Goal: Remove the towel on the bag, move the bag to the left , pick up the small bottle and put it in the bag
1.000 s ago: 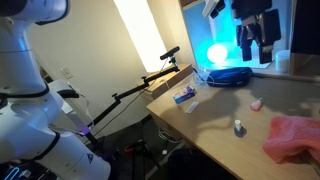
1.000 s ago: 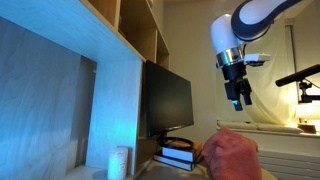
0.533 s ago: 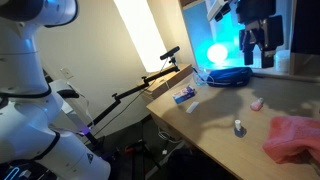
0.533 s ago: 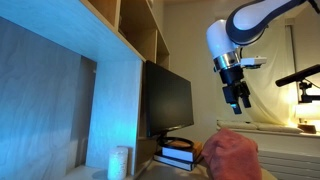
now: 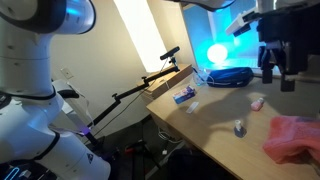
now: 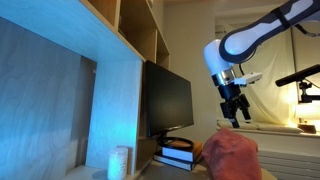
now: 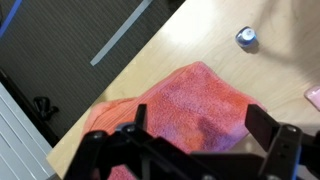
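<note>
A pink towel lies bunched on the wooden table, covering what is beneath it; the dark blue bag is in view at the back. The towel also shows in both exterior views. My gripper hangs open and empty directly above the towel, its two fingers spread to either side. In an exterior view the gripper is well above the table. A small bottle with a silvery cap stands on the table beside the towel; it shows in the wrist view too.
A glowing blue lamp with a dark blue bag sits at the back of the table. A small blue-white item lies near the table's edge. A pale small object lies nearby. A monitor and stacked books stand behind the towel.
The gripper has moved down and sideways a little. The towel and bottle have not moved.
</note>
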### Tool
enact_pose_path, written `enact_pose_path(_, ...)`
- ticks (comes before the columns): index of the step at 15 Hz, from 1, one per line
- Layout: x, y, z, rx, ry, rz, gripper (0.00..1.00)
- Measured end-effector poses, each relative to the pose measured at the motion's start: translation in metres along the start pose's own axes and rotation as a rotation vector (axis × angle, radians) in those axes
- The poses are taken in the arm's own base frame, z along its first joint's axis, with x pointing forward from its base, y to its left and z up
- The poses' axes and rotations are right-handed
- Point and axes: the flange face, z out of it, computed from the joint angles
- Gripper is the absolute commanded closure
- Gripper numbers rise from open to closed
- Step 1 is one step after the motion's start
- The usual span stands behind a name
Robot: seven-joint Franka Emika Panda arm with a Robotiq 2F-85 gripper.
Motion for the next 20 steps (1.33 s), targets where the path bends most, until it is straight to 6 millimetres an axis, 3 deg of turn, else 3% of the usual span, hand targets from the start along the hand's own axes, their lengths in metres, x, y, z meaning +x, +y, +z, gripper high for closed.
enact_pose_path(6,0.052,0.015,0.057,-0.034,-0.007,0.205,0.00)
enact_pose_path(12,0.080,0.021,0.064,-0.049,0.057,0.396,0.00)
enact_pose_path(15,0.084,0.030,0.065,-0.068,0.049,0.464,0.00)
enact_pose_path(20,0.069,0.052,0.075,-0.144,-0.108,0.493,0.00)
